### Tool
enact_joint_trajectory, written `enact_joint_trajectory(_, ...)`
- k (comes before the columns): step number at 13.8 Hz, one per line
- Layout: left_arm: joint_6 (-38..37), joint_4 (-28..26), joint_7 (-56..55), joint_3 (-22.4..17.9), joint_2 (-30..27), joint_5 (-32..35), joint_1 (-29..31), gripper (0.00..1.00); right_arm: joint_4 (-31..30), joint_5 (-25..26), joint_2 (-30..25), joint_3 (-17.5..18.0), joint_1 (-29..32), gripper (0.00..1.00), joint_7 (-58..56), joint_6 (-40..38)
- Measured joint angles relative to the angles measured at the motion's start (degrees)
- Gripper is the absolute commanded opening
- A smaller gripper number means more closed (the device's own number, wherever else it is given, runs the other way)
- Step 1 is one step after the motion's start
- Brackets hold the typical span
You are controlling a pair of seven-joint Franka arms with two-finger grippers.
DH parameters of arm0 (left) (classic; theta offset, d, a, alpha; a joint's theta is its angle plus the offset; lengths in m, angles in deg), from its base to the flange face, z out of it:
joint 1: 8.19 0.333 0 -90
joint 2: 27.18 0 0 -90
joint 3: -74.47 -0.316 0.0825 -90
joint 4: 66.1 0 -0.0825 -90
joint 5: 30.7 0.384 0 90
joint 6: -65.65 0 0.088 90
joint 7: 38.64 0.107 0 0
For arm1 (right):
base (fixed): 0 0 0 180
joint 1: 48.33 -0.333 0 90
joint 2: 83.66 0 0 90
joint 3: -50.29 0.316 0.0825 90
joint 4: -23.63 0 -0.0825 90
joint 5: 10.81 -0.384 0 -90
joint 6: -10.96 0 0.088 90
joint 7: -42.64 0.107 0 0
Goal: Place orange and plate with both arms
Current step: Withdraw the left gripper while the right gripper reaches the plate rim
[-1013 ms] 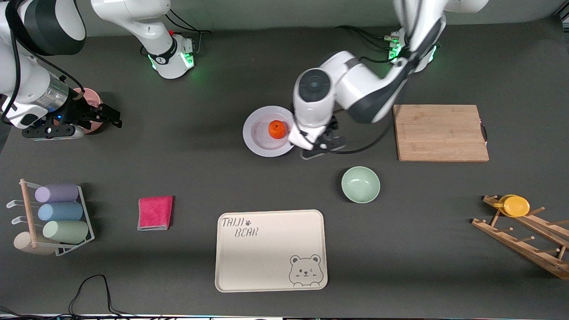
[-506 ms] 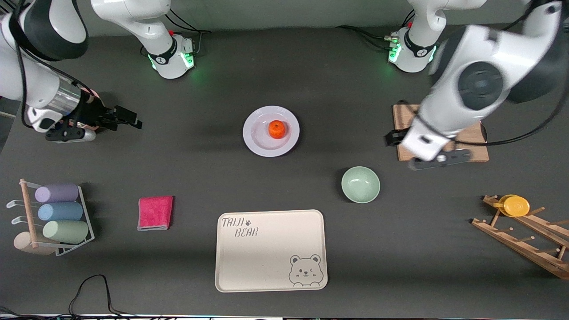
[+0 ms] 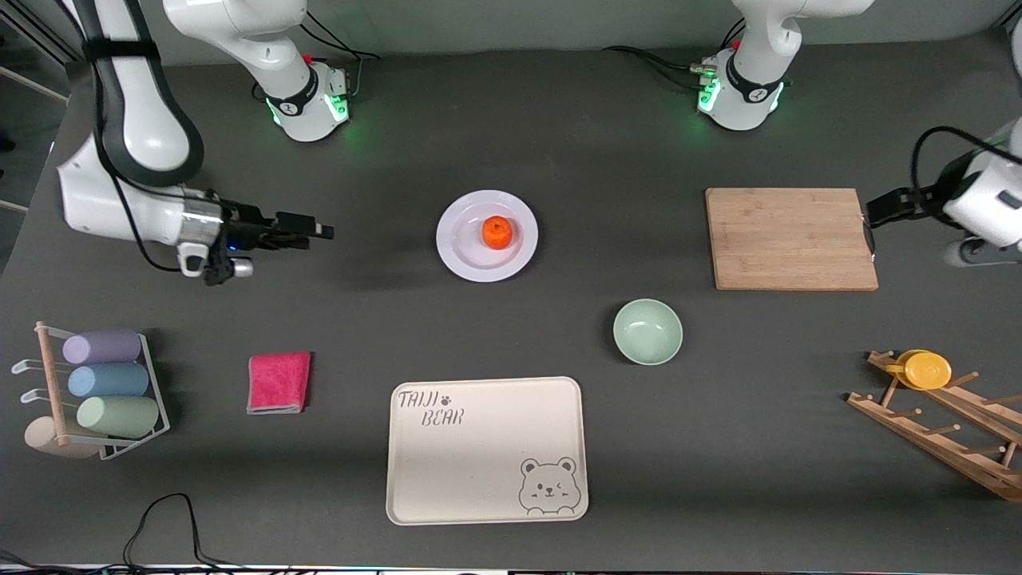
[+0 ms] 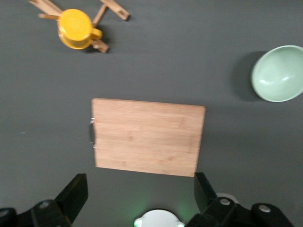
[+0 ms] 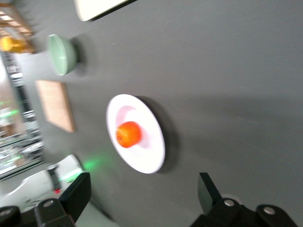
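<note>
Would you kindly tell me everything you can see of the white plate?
The plate is round, shallow and glossy white, with a wide rim around a slightly sunken centre; it looks like ceramic or hard plastic. It lies flat on the dark table, between the arms' ends, nearer the right gripper, farther from the front camera than the beige tray and the green bowl. The orange sits on it, off-centre. Nothing else touches it, and neither gripper is at it. The right wrist view shows it too.
</note>
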Motion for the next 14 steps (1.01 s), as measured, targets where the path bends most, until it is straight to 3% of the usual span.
enact_joint_trajectory(4, -0.33, -0.48, 1.31, 5.44, -2.10, 0.77, 7.42, 1.00, -0.23, -12.71, 11.57, 5.34, -0.06, 1.00, -11.91, 4.05)
enact_joint_trajectory(6, -0.53, -1.65, 1.31, 6.55, -1.98, 0.47, 7.97, 1.00, -0.87, -16.98, 13.07, 8.13, -0.84, 1.00, -14.82, 7.06)
enact_joint_trajectory(14, -1.04, -4.52, 1.19, 8.02, -1.60, -0.58, 6.62, 1.00, -4.33, -33.87, 20.28, 11.21, -4.01, 1.00, -35.12, 12.55)
